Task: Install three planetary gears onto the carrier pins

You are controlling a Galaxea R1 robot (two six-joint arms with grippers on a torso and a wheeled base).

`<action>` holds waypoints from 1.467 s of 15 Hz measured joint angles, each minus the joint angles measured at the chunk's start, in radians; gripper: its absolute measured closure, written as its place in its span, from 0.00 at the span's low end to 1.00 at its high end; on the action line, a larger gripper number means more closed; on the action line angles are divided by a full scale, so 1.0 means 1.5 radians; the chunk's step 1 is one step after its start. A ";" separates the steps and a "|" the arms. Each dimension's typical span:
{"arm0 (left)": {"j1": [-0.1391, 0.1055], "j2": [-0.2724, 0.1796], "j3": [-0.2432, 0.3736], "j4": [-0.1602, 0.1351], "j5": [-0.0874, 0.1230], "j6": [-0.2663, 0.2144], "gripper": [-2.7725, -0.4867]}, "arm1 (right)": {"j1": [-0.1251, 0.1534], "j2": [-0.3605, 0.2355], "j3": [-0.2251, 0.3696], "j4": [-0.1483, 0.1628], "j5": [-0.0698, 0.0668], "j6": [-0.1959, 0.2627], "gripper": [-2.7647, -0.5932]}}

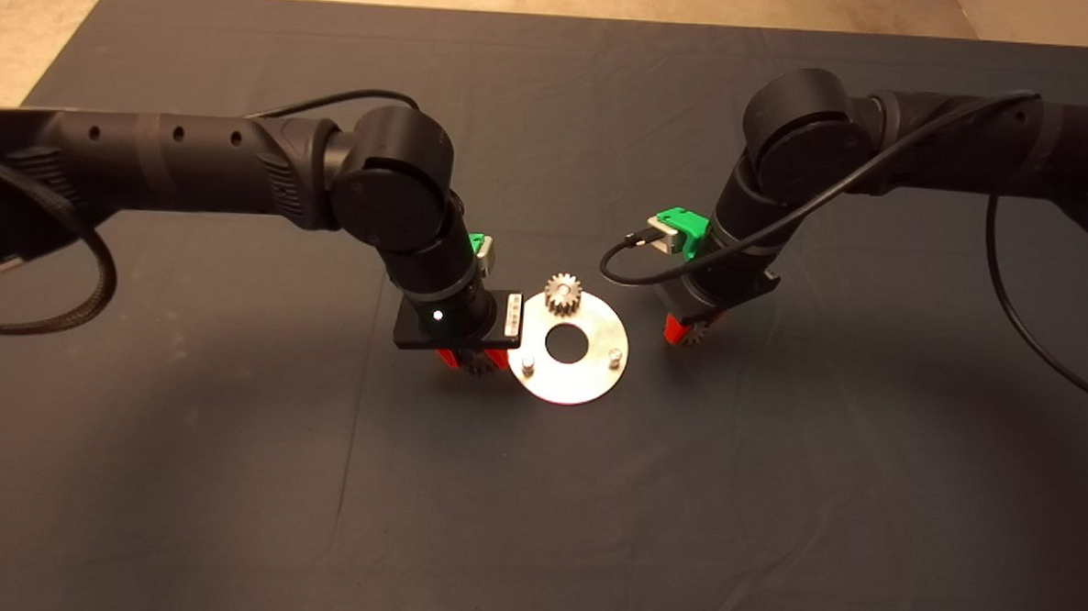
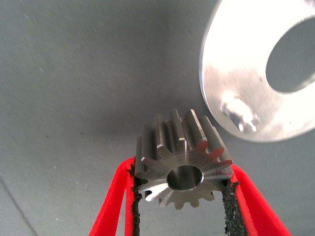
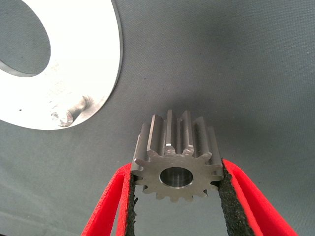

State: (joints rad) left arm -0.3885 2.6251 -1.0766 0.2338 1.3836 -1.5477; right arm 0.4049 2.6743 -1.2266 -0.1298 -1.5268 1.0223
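A shiny round carrier disc (image 1: 587, 376) with a large centre hole lies on the mat's middle. One planetary gear (image 1: 563, 293) sits on its far pin. Two pins stand bare, one at the near left (image 1: 528, 365) and one at the right (image 1: 613, 355). My left gripper (image 1: 474, 365) is just left of the disc, shut on a second gear (image 2: 183, 164); the disc (image 2: 231, 69) and a bare pin (image 2: 239, 114) show beyond it. My right gripper (image 1: 687, 335) is just right of the disc, shut on a third gear (image 3: 176, 158); the disc (image 3: 88, 59) and a bare pin (image 3: 69, 114) show beside it.
The dark mat (image 1: 535, 507) covers the table, with pale floor (image 1: 24, 26) past its far left corner. Both black arms and their cables (image 1: 1038, 336) hang over the mat at mid height. Open mat lies in front of the disc.
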 joint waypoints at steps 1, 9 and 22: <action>0.000 0.001 -0.007 0.000 0.000 -0.001 0.85 | 0.000 0.001 0.000 0.000 0.000 0.000 0.82; 0.000 0.026 -0.019 -0.001 0.002 -0.047 0.85 | 0.004 0.016 0.003 0.000 -0.001 0.000 0.83; 0.000 0.043 -0.024 -0.010 0.003 -0.091 0.85 | 0.004 0.025 0.004 0.000 -0.003 0.000 0.83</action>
State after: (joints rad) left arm -0.3887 2.6902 -1.1130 0.2194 1.3883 -1.6847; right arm 0.4106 2.7123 -1.2200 -0.1298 -1.5306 1.0223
